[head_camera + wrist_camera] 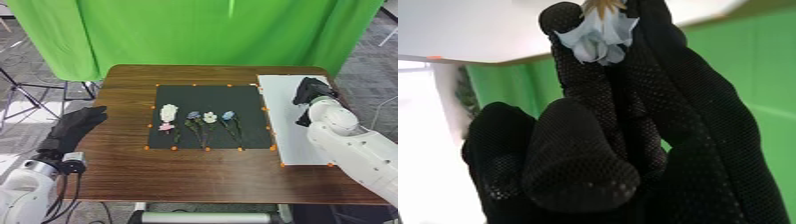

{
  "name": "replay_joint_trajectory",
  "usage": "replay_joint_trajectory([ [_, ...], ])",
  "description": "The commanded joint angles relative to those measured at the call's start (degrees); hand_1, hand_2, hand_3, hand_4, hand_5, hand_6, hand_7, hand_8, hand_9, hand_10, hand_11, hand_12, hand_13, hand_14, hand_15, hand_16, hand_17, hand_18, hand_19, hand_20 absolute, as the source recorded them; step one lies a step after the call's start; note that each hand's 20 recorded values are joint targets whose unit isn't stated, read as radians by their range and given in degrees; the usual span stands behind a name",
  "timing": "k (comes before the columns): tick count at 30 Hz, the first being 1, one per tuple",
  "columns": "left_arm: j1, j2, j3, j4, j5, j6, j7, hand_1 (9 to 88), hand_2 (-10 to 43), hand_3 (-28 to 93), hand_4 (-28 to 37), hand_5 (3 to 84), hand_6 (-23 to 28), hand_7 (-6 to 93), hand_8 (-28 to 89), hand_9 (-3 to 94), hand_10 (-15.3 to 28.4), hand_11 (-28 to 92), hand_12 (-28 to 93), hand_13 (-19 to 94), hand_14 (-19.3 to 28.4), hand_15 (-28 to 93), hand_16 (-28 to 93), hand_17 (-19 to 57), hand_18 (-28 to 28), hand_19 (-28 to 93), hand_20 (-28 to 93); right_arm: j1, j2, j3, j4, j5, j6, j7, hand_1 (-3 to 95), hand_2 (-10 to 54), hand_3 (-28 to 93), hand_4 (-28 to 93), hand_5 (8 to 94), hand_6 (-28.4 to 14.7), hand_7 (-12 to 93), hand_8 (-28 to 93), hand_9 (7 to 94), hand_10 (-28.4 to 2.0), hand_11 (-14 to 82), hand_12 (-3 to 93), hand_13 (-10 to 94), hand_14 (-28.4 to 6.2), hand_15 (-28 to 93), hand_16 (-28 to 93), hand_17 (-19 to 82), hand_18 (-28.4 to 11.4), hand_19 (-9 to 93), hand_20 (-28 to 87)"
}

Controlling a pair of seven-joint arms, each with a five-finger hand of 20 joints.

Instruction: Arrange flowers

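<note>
1. left hand (75, 127): left edge of the counter (213, 175), fingers extended, open.
2. pink flower (166, 127): left part of the black mat (182, 141), just near of the white flower cluster (169, 112).
3. two blue flowers (228, 115), a white bloom (210, 117) between: farther right, stems toward the near side.
4. right hand (311, 91): above the white board (302, 145), fingers pinching a pale flower (600, 37).
5. green curtain (213, 35): far side.

A green curtain (187, 35) hangs behind the brown table (178, 172), and sunlight (51, 107) patches the grey floor (25, 57).
</note>
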Motion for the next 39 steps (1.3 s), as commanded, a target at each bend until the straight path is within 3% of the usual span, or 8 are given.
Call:
replay_joint_trajectory([
  [1,0.3,-0.05,-0.35,-0.43,0.01,-0.38,-0.99,26.6,2.4,61,-19.3,44.9,4.1,11.6,-6,42.7,14.1,17,10,29,15.9,7,2,1.2,9.9,5,13,-8.0,0.8,12.0,-12.0,18.4,10.4,0.7,63.4,-9.5,56,-18,78.1,-0.7,24,7,87.3,-11.4,5.7,34.0,94,0.6,67,25,69,-12.7,93,64],
  [5,0.4,0.03,-0.61,-0.46,0.07,-0.37,-0.99,26.5,2.5,61,-19.4,44.9,4.1,11.6,-6,42.7,14.0,17,10,29,15.9,7,2,1.2,9.9,5,12,-13.7,-1.8,16.6,-16.9,25.9,15.5,-0.8,63.7,-9.5,56,-17,78.5,-0.9,23,7,87.4,-12.0,5.3,33.8,94,0.8,67,25,69,-12.4,93,65],
  [8,0.8,0.0,-0.93,-0.64,-0.08,0.16,-0.67,26.5,2.4,61,-19.4,45.0,4.2,11.7,-6,42.7,14.1,17,10,29,15.9,7,2,1.2,9.9,5,12,-15.9,-3.4,15.7,-18.7,25.6,18.0,-2.0,64.1,-9.5,56,-17,78.8,-1.0,23,7,87.5,-12.3,5.2,33.8,94,0.8,67,25,69,-12.3,93,65],
  [14,0.6,-0.19,-0.75,-0.64,0.22,-0.31,-0.88,26.5,2.4,61,-19.5,44.9,4.1,11.9,-6,42.8,14.1,17,10,29,16.0,7,2,1.2,9.9,5,12,-18.3,-8.6,15.0,-19.2,18.7,21.1,-3.1,64.5,-9.5,55,-17,79.0,-1.1,22,7,87.5,-12.7,4.9,33.6,94,0.8,67,24,69,-12.2,93,65],
  [21,0.0,0.1,-0.15,-0.27,0.49,-0.45,-0.3,27.0,2.9,61,-19.7,46.7,1.1,13.0,-7,42.9,13.9,17,10,30,15.9,7,2,1.2,9.9,5,12,-22.1,-10.5,15.4,-21.0,12.3,22.9,-3.7,64.4,-9.5,55,-17,79.3,-0.8,22,7,87.3,-12.9,4.9,33.3,94,0.6,67,24,69,-12.4,93,65],
  [24,0.9,-0.13,-0.79,-0.63,0.44,-0.37,-0.36,27.1,3.1,61,-19.5,47.3,0.6,12.8,-8,43.2,14.0,17,10,30,15.9,7,2,1.3,9.9,5,12,-23.4,-12.3,15.6,-21.1,9.4,22.6,-3.5,64.1,-9.5,55,-17,79.3,-0.7,22,7,87.2,-13.0,5.0,33.0,94,0.5,67,24,69,-12.6,93,65],
  [34,-0.4,0.19,0.07,0.08,0.66,-1.29,-0.75,27.5,3.2,60,-19.4,49.0,-0.3,12.7,-8,43.3,14.0,17,10,30,15.8,7,2,1.4,9.8,5,12,-27.0,-18.9,17.3,-20.7,8.0,22.7,-3.3,63.5,-9.5,56,-17,79.1,-0.6,22,6,86.9,-12.9,5.4,32.5,94,0.4,67,24,69,-12.8,93,65],
  [39,0.2,0.17,-0.15,-0.05,0.47,-1.49,-1.22,27.8,3.3,60,-19.5,49.3,-0.1,13.0,-8,43.3,13.9,17,10,30,15.8,7,2,1.3,9.9,5,13,-27.7,-20.9,17.9,-20.5,7.6,23.2,-3.0,63.0,-9.5,56,-17,79.0,-0.2,23,6,86.7,-12.7,5.1,32.2,94,0.3,67,24,69,-12.7,93,65],
])
